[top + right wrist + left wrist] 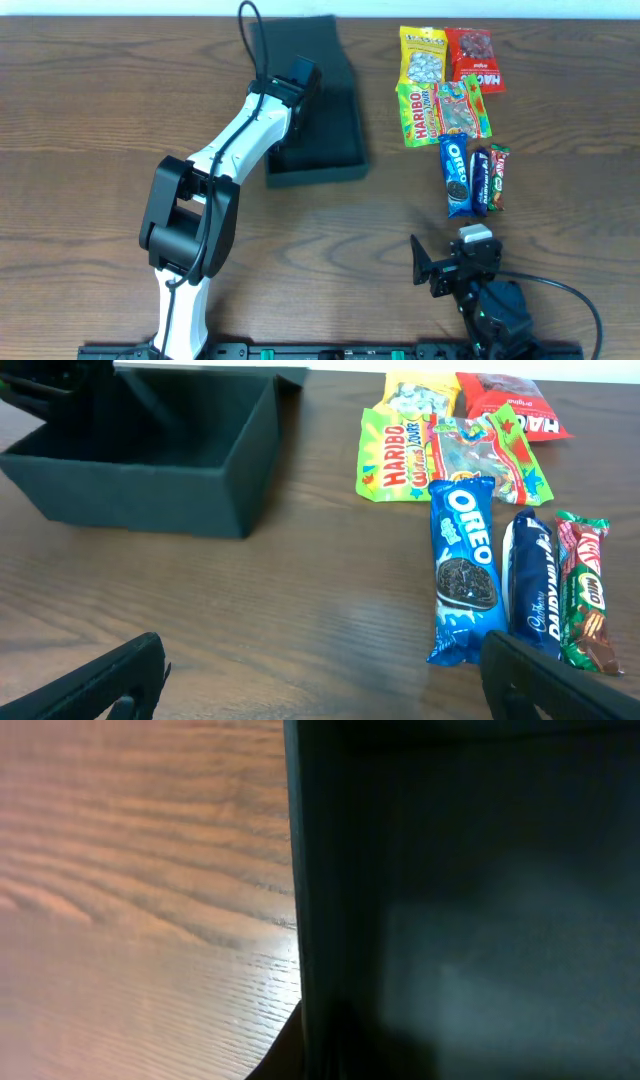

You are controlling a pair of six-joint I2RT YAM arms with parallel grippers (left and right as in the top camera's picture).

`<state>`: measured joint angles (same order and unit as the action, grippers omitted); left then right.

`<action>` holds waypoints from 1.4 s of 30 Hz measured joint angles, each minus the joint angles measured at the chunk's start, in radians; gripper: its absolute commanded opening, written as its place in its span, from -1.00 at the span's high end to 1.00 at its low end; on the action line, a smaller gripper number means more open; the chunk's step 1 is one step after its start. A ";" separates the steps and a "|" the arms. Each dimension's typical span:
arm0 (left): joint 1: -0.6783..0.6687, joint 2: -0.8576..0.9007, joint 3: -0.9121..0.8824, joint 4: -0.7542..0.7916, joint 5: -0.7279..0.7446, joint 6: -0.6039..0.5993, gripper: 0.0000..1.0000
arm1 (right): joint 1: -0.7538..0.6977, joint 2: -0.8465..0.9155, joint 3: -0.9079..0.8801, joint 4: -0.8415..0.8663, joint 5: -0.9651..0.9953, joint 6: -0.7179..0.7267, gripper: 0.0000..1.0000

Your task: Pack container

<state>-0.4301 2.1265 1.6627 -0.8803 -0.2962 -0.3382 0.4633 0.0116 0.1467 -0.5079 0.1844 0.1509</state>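
Wood table, open matte-black square container

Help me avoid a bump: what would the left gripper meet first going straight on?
Probably the matte black square cardboard box: the left gripper points into it, depth unclear.

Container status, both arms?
Left gripper at container left wall, grip unclear. Right gripper open, clear of it. Snack packets all outside, nothing blocking.

Wooden table carries container and snack packets.
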 measured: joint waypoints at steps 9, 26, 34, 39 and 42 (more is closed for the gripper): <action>0.000 0.000 0.000 -0.018 0.041 0.110 0.88 | 0.000 0.000 0.000 0.000 0.000 0.000 -0.98; -0.003 -0.012 0.050 -0.185 0.126 -0.037 -0.90 | 0.000 0.000 0.000 0.000 0.000 0.000 -0.99; -0.003 -0.244 0.098 -0.109 0.152 -0.045 -0.90 | 0.000 0.000 0.000 0.000 0.000 0.000 -0.98; -0.003 -0.311 0.112 -0.079 0.152 0.081 -0.91 | 0.000 0.000 0.000 0.000 0.000 0.000 -0.98; -0.003 -0.303 0.111 -0.056 0.153 0.139 -0.91 | 0.000 0.000 0.000 0.000 0.000 0.000 -0.99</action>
<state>-0.4328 1.8233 1.7741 -0.9363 -0.1429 -0.1989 0.4637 0.0116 0.1467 -0.5079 0.1844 0.1509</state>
